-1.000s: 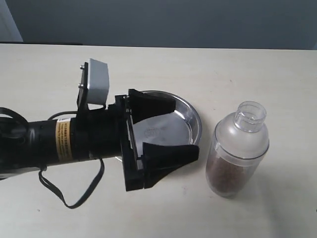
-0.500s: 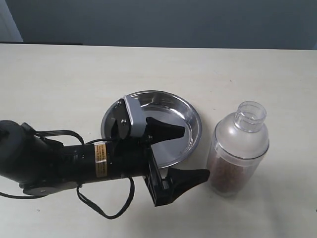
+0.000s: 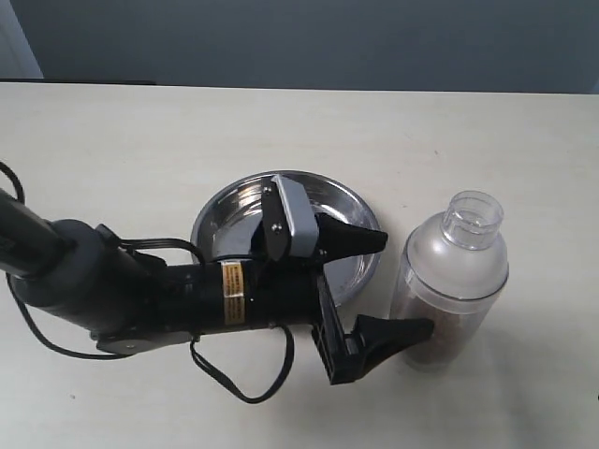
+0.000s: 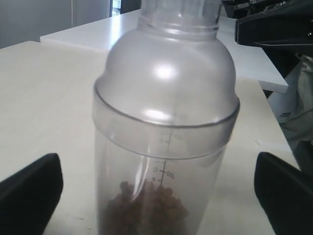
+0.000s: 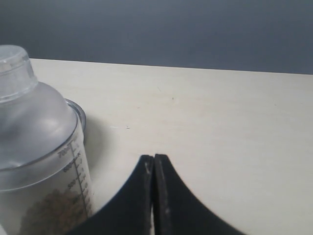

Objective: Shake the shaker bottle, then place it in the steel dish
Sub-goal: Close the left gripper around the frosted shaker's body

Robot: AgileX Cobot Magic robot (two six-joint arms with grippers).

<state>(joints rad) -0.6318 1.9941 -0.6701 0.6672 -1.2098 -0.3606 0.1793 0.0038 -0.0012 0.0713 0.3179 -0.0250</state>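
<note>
Shaker bottle (image 3: pixel 457 267) stands upright right of centre, just beside the steel dish (image 3: pixel 234 198). Left gripper (image 3: pixel 407 284) has jaws apart around its base, seemingly not touching; right gripper (image 5: pixel 153 164) has jaws pressed together

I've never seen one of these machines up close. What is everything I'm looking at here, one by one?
shaker bottle: one, clear plastic with brown granules inside, upright on the table, right of the dish in the exterior view
steel dish: one, shiny silver, mid-table, partly hidden by the left arm
table: one, cream, under everything
wall: one, dark blue-grey, behind the table
cable: one, black, looped beside the left arm
left arm: one, black, reaching in from the left; its jaws open, one on each side of the bottle
right arm's jaws: one pair, black, shut, near the bottle, seen only by the wrist cameras
</note>
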